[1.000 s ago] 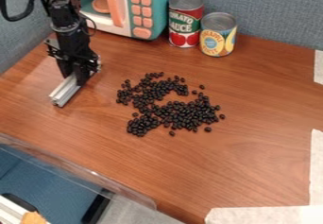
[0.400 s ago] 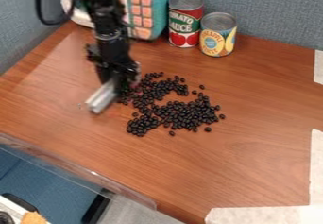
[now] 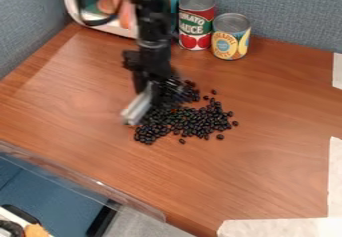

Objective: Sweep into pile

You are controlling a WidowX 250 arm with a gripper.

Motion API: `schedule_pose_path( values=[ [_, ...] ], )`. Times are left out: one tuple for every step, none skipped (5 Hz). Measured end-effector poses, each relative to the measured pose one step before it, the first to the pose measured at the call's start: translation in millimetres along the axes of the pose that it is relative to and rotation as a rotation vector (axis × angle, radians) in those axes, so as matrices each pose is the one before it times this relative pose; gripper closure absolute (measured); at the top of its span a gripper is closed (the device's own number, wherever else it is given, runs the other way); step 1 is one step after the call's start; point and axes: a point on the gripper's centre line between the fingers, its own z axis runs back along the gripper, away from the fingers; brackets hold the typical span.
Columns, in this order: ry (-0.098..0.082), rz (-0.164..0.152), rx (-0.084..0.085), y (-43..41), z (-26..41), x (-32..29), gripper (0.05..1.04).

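On the table point(image 3: 260, 176), the claw point(image 3: 153, 83) has the bar point(image 3: 138, 109) at the edge of the beans point(image 3: 195, 122).

The claw is clenched on the bar, which lies aslant along the view's left side of the beans, its near end reaching close to their lower left. The beans sit mid-table in a loose, uneven patch, partly hidden by the claw, with a few strays apart at the right and near edges. The sweep looks partway along at best: most beans are grouped, but the patch is too spread to call a pile, and the outliers are left to gather. Farther back stand the red can point(image 3: 196, 25), the yellow can point(image 3: 231, 40) and the oven point(image 3: 112, 27).
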Motion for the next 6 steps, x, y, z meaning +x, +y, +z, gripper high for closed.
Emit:
schedule_pose_path(
  values=[
    [0.0258,0.0229,0.0081,-16.81,0.7,4.49,0.719],
    [0.0129,-0.0099,-0.0108,-17.41,2.87,2.6,0.719],
    [0.0082,-0.0241,-0.0097,-15.07,1.38,2.2,0.72],
    [0.0033,0.0063,-0.0224,-5.01,0.87,0.59,0.719],
    [0.0073,-0.016,-0.006,-3.23,3.55,1.51,0.719],
    [-0.0014,-0.0155,-0.0078,-0.35,3.27,2.13,0.719]
  ],
)
